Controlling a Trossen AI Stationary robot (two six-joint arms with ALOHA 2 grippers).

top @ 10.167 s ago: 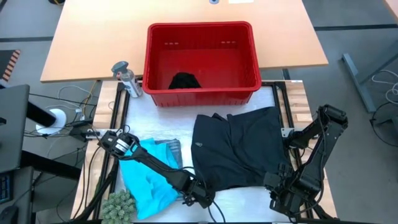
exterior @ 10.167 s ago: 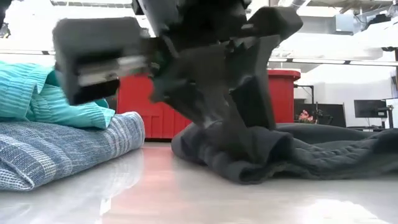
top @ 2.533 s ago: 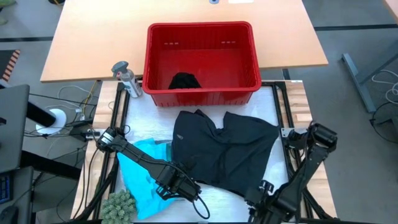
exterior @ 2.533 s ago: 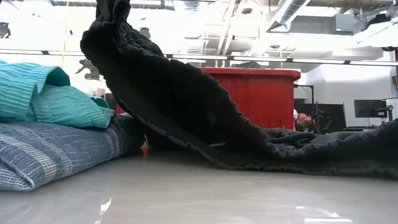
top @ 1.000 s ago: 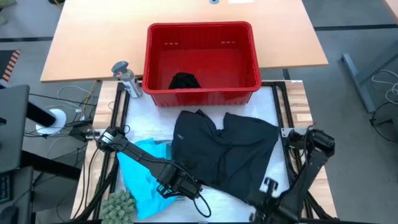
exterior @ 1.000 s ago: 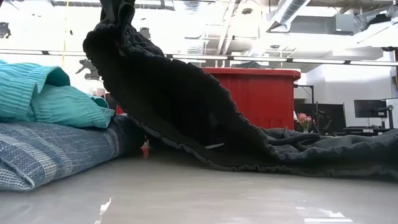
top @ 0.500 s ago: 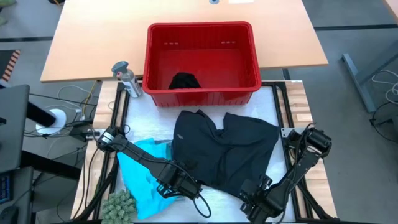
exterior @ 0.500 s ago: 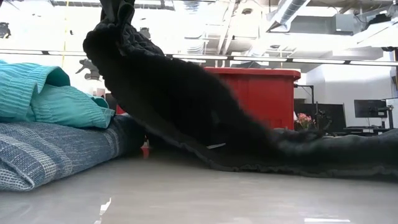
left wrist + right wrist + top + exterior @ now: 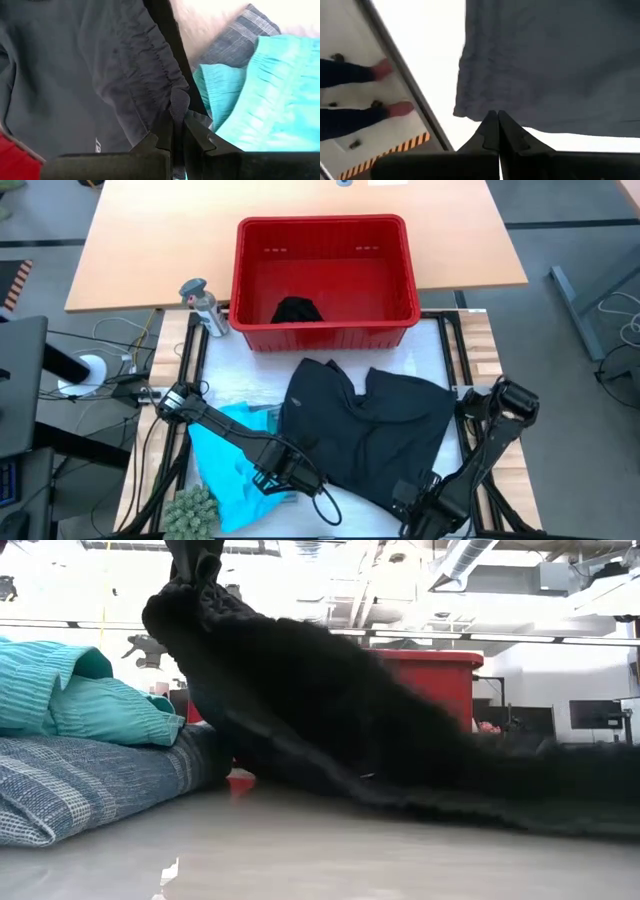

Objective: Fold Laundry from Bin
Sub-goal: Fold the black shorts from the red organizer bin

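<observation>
A large black garment point(image 9: 370, 430) lies spread over the table's middle, with both grippers shut on its near edge. My left gripper point(image 9: 288, 476) has the near left corner, raised high in the low view point(image 9: 190, 560). My right gripper point(image 9: 412, 498) has the near right corner. A turquoise garment point(image 9: 228, 475) rests on a blue-grey striped one point(image 9: 90, 780) at the near left. The red bin point(image 9: 325, 222) stands at the far middle with a small black garment point(image 9: 297, 310) on its floor. My left gripper pinches the black garment's gathered elastic band point(image 9: 178, 102) between its two fingers, at the near left corner. That corner is lifted clear, and the cloth slopes down from it toward the table's right. My right gripper is shut on the black garment's near right hem point(image 9: 481, 114), pinched between the two fingertips. The cloth spreads away beyond the fingers, above the white table top.
A small grey bottle point(image 9: 200, 302) stands left of the bin. A green knobbly thing point(image 9: 192, 508) lies at the near left corner. Metal frame rails point(image 9: 462, 355) run along the table's sides. A person's feet point(image 9: 390, 107) show on the floor beyond the table's edge.
My right gripper has come in to the black garment's near right corner. The garment's right part still lies on the table in the low view, and the whole cloth has shifted a little toward the table's right. The left corner stays held high.
</observation>
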